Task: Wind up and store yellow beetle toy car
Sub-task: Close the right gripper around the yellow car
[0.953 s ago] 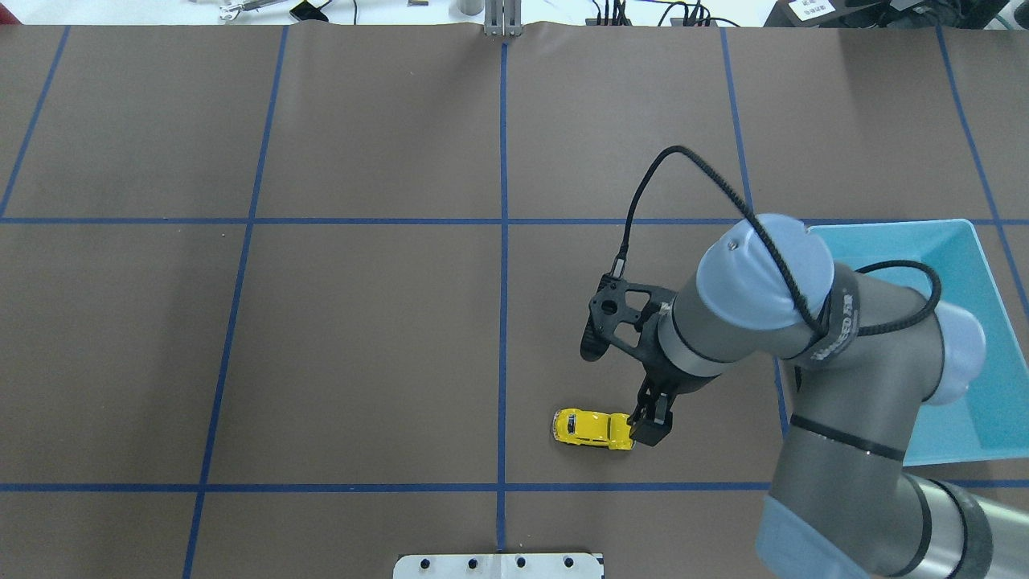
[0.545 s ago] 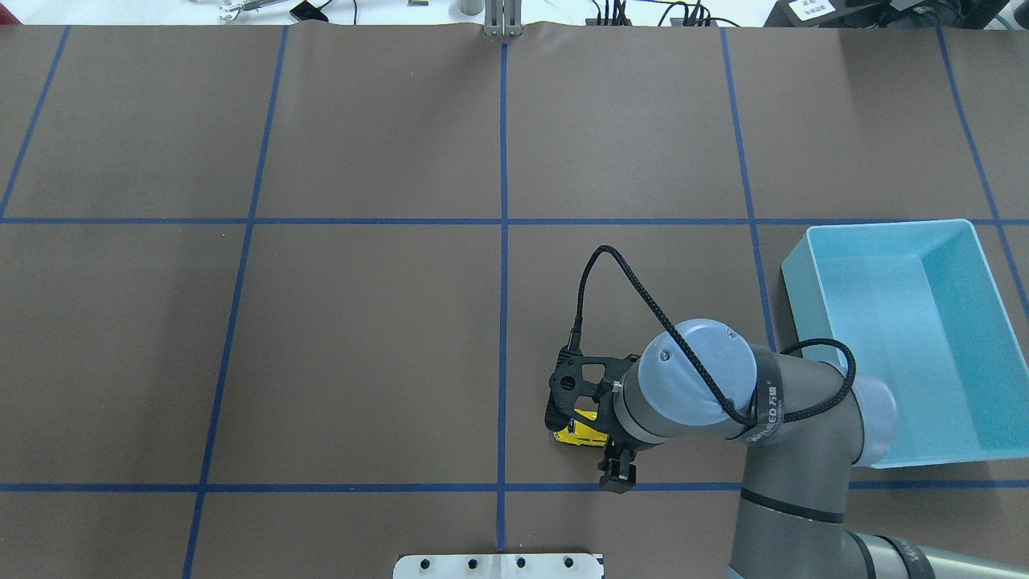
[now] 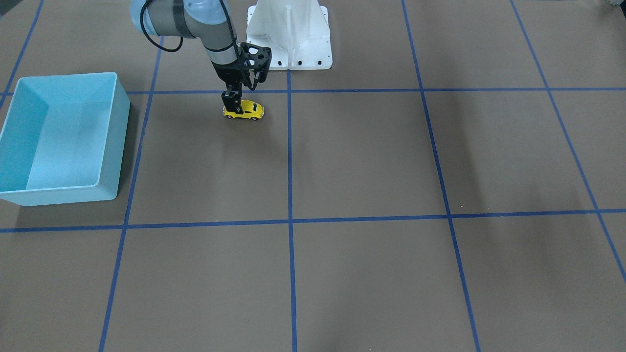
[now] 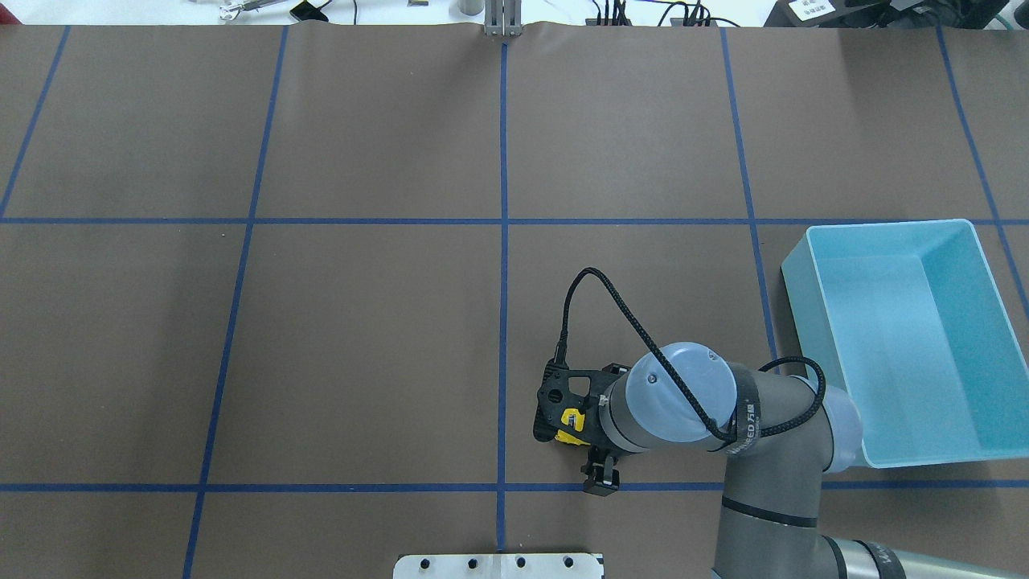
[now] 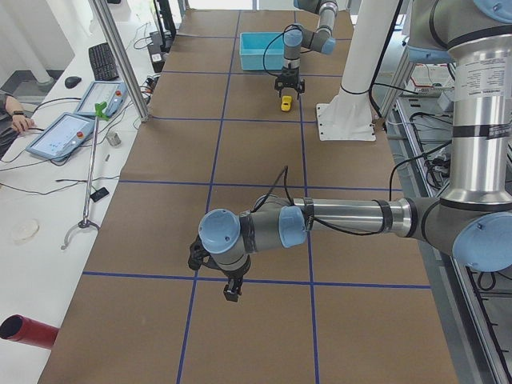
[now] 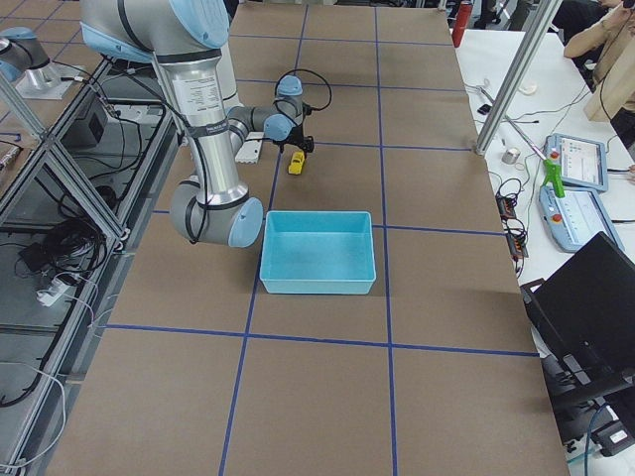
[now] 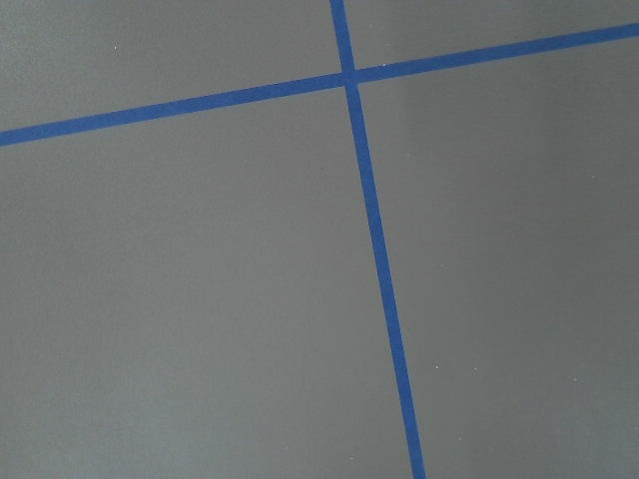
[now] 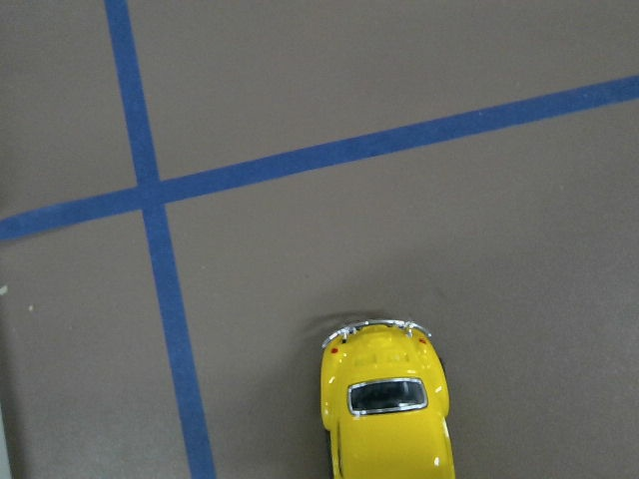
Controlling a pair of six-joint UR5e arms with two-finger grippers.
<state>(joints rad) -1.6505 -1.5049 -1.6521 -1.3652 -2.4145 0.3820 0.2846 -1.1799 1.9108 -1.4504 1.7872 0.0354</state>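
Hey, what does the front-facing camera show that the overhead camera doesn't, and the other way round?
Only the front-facing view shows the yellow beetle toy car almost whole, on its wheels on the table, with the right gripper down at one end of it. Only the overhead view shows the cables beyond the table's far edge; there the arm hides most of the car. Both show the empty teal bin and the blue tape grid.

Right jaws now over yellow beetle toy car, formerly beside it.
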